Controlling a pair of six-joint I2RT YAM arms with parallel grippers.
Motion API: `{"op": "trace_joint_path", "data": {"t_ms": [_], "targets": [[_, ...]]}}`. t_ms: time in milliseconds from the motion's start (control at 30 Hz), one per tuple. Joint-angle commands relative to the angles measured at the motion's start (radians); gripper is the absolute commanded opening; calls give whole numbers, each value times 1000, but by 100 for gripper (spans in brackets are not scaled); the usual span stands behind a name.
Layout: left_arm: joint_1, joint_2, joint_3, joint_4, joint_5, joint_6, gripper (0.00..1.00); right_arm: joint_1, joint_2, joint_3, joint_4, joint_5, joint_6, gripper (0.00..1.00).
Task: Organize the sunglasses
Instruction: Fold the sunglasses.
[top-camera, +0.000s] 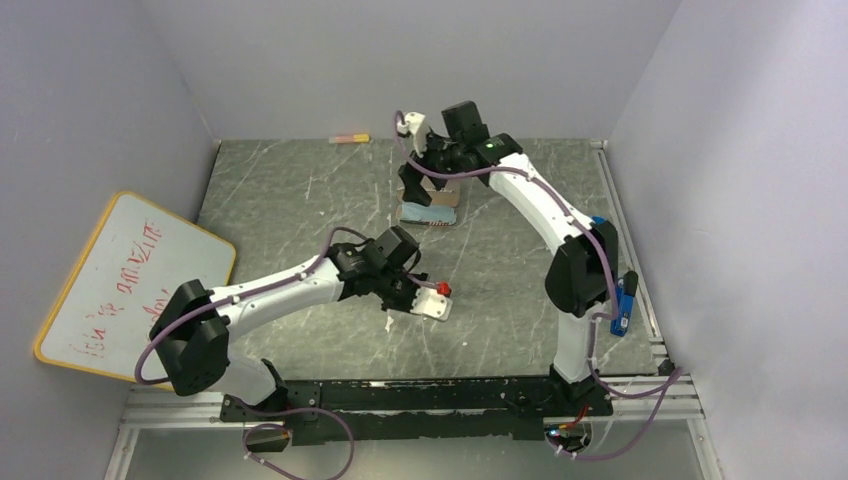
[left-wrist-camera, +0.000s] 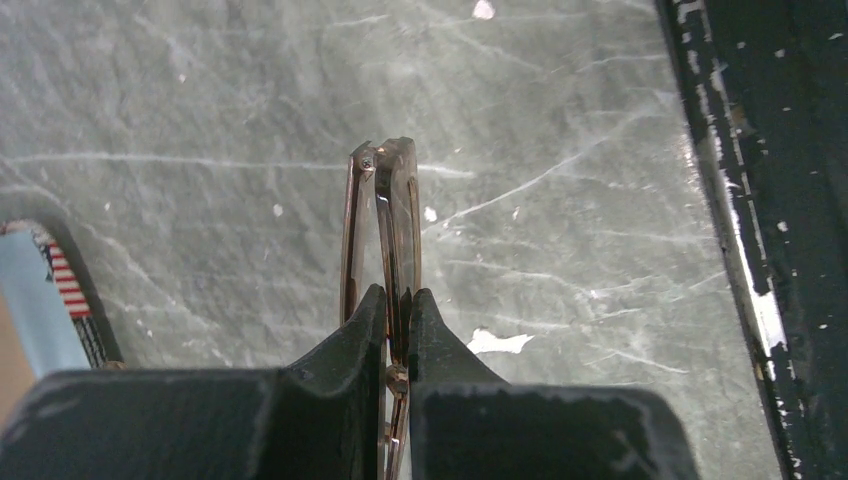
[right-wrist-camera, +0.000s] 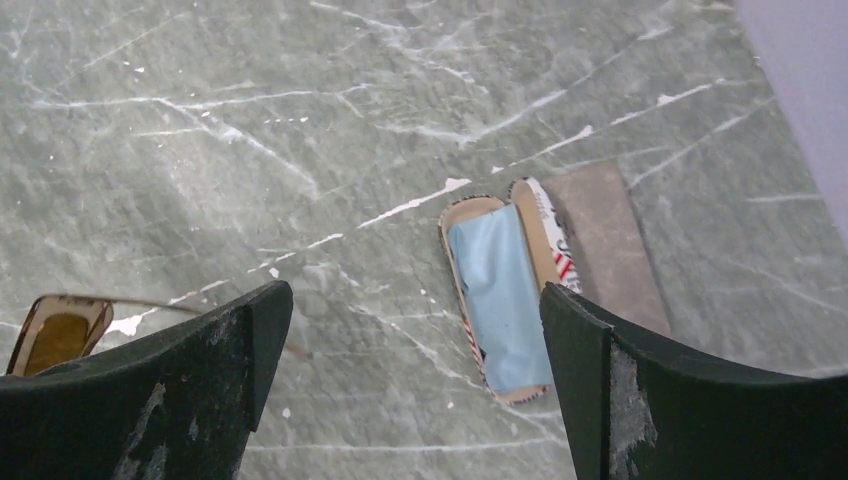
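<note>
My left hand (left-wrist-camera: 397, 303) grasps the amber sunglasses (left-wrist-camera: 400, 210); my right hand (right-wrist-camera: 415, 310) hangs released over the open case (right-wrist-camera: 452, 222) near the tabletop's (top-camera: 300, 200) far edge. Next I should carry them there.

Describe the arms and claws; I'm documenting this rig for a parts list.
The left arm and right arm have white links, black joints and lilac cables looped alongside. The right carries a green light. The claw fingers are matte black and scuffed.
</note>
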Motion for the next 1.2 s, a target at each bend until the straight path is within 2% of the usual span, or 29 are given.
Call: {"op": "trace_joint_path", "data": {"t_ms": [0, 267, 667, 900, 1167], "targets": [[-59, -37, -4, -6, 6, 25, 5, 46, 83, 38, -49, 35, -17, 100], [-138, -40, 5, -6, -64, 11, 5, 85, 150, 26, -104, 27, -88, 100], [-140, -66, -8, 64, -233, -47, 5, 85, 91, -27, -402, -100, -329, 99], [-125, -64, -10, 115, -299, -80, 5, 97, 23, -122, -449, -166, -367, 99], [-74, -47, 5, 183, -337, -109, 5, 100, -49, -216, -449, -343, -343, 100]]}}
